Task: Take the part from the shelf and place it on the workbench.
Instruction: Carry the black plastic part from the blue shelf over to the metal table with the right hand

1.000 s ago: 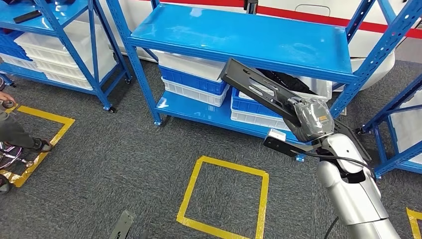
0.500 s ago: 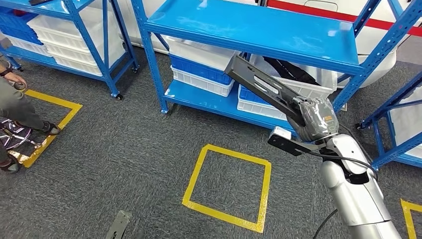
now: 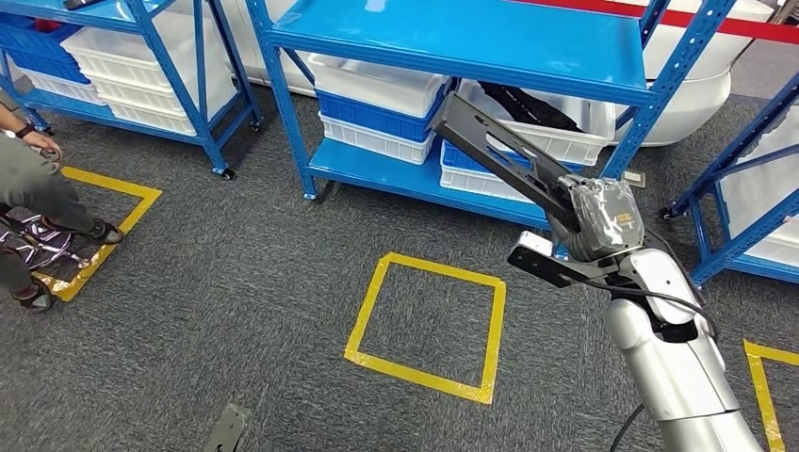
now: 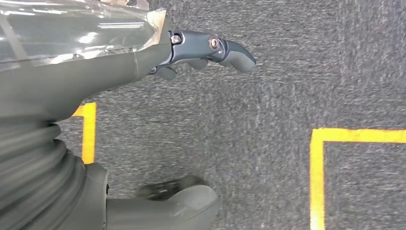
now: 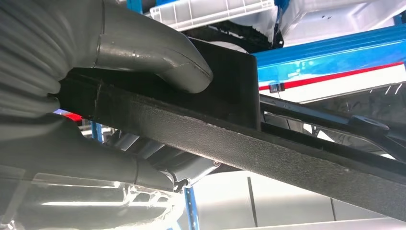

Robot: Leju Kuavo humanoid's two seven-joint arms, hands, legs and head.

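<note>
Right arm [image 3: 674, 363]: silver shell segments, black joint collar, external black cable. Right hand [image 3: 603, 221]: grey, wrapped in clear film, small orange marking. Left hand [image 4: 95, 62]: grey ribbed cover, thick thumb, exposed screws.

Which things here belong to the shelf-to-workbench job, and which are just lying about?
Part of the job:
- long black part, held in the right hand
- blue shelf behind it
- left hand, holding nothing, over the carpet

Just lying about:
- white bins
- yellow tape square on the floor
- seated person
</note>
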